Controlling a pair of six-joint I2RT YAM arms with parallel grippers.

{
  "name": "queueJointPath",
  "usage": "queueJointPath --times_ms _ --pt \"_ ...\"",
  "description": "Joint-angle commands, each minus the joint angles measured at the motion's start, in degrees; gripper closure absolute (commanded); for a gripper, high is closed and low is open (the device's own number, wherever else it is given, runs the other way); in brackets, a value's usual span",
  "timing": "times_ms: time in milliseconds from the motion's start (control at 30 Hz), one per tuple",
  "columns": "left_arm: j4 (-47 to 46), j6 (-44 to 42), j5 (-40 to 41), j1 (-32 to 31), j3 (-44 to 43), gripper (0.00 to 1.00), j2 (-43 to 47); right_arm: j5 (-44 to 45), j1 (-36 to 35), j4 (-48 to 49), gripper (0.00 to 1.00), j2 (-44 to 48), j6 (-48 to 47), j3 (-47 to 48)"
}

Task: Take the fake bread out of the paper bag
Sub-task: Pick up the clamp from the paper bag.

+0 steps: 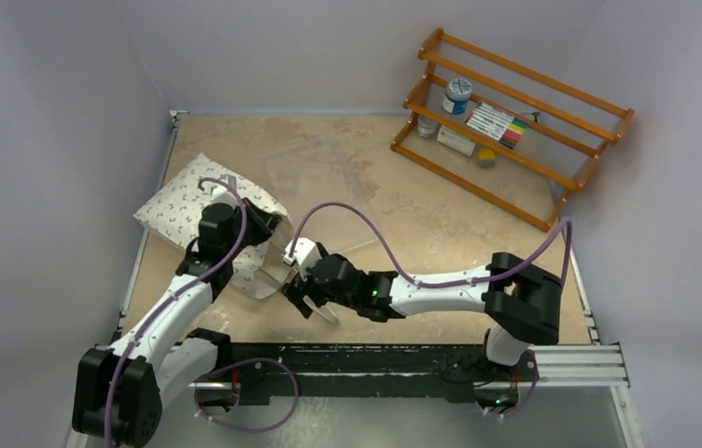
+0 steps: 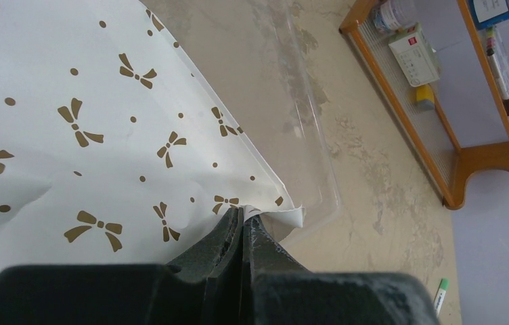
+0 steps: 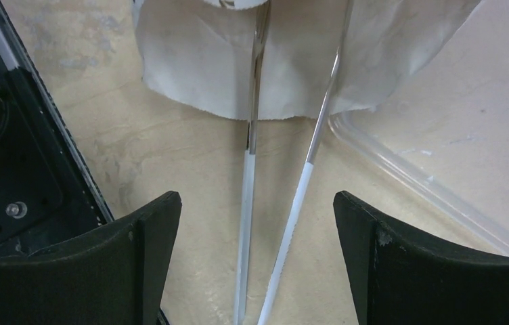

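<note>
Paper bag [image 1: 177, 201], white with small brown marks. Lies on left half of counter [image 1: 375, 177], one edge overlapping clear plastic tray [image 2: 306, 135]. Left gripper [image 2: 241, 222]: clamped tight on a corner of bag's edge, pinching the paper. Right gripper [image 3: 255, 203]: jaws wide apart near bag's open end, gripping nothing. Between them, clear of both fingers: metal tongs [image 3: 246, 183] with white handles, tips running over bag's ragged edge. Bag contents hidden in every view.
</note>
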State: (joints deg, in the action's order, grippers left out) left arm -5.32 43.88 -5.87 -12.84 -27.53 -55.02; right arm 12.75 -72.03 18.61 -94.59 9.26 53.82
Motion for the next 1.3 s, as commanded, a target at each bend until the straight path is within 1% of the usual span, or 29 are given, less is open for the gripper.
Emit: queueJointPath --times_ms 0,400,500,633,733,867,933,967,1100,1267 --pt "-3.7 -0.8 0.5 0.1 -2.8 1.00 -0.3 3.4 -1.2 2.5 0.14 -1.3 -1.0 -1.0" --pt "-3.3 0.2 0.1 0.1 -3.3 1.00 0.2 4.5 -1.9 6.6 0.17 -7.8 0.1 -2.3" --pt "-3.2 0.3 0.2 0.1 -3.1 1.00 0.4 3.3 -1.9 6.3 0.21 -9.1 0.2 -1.5" --pt "-3.0 0.6 0.2 0.1 -3.1 1.00 0.8 -1.0 -1.9 4.5 0.28 -11.7 0.1 0.2" --pt "-2.7 0.7 0.3 0.1 -3.1 1.00 1.1 -1.7 -1.9 4.3 0.31 -12.4 0.2 0.6" --pt "-2.1 1.1 0.9 0.1 -3.4 1.00 1.7 -2.9 -1.9 4.8 0.41 -12.5 -0.7 0.8" --pt "-1.4 1.1 1.2 0.1 -3.8 1.00 2.0 -3.3 -1.9 4.4 0.43 -12.6 -1.0 1.1" --pt "-0.9 1.1 1.4 0.1 -4.1 1.00 2.1 -3.1 -1.9 4.4 0.43 -12.5 -0.9 1.1" --pt "1.7 1.3 3.3 0.1 -5.7 1.00 3.7 -3.5 -1.9 4.8 0.51 -11.3 -0.9 1.1" --pt "3.7 3.4 7.1 0.1 -7.2 1.00 7.0 -3.8 -1.9 3.8 0.54 -8.4 -0.9 1.1"
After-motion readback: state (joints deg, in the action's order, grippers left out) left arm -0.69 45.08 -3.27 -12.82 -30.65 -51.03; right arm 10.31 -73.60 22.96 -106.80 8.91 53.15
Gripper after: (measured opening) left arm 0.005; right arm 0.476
